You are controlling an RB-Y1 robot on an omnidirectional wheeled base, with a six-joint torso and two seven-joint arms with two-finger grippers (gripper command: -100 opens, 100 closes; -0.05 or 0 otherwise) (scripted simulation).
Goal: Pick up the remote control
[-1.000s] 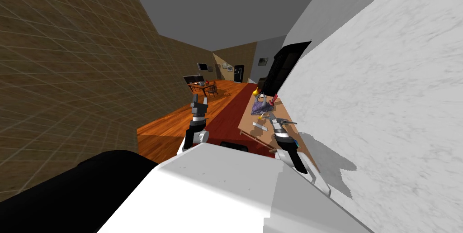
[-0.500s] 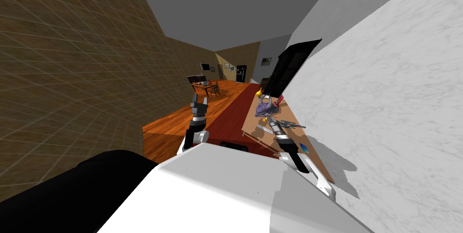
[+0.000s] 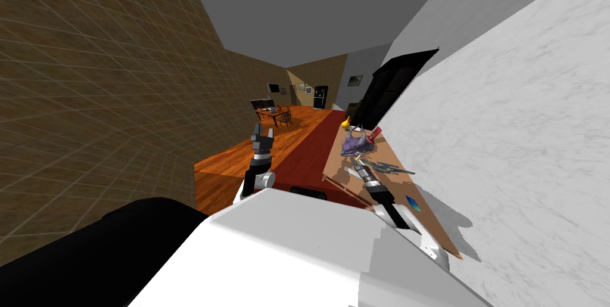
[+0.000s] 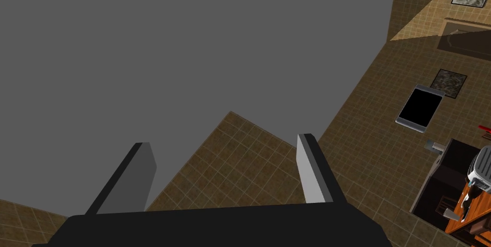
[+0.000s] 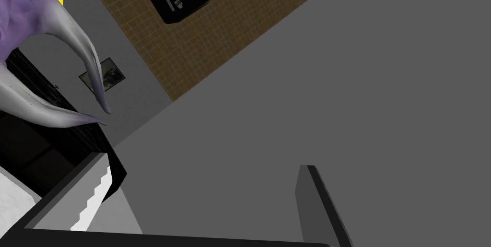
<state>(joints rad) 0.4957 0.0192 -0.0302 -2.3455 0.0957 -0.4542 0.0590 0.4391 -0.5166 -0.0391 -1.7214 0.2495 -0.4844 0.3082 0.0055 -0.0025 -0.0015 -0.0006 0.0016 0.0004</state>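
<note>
**Right arm at table; slim dark grey bar-shaped remote control [image 3: 390,169] not yet grasped.**
Right gripper [image 3: 357,160], blades apart, hovers over the long brown wooden table [image 3: 402,185] at my 1 o'clock. The bar, judged to be the remote, lies just beside it at 3 o'clock. Hazard: the blades aim at the purple horned figure [image 3: 355,142] at 12 o'clock, so advancing could knock it. Left gripper [image 3: 262,133]: blades apart, idle. Count: one remote, one figure, two yellow objects [image 3: 346,123], one red object [image 3: 374,136], one blue-green tile [image 3: 413,203].

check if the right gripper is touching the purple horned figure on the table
Apart. The right wrist view shows a clear gap between the horn tips of the purple horned figure and the open jaws of the right gripper.
</note>
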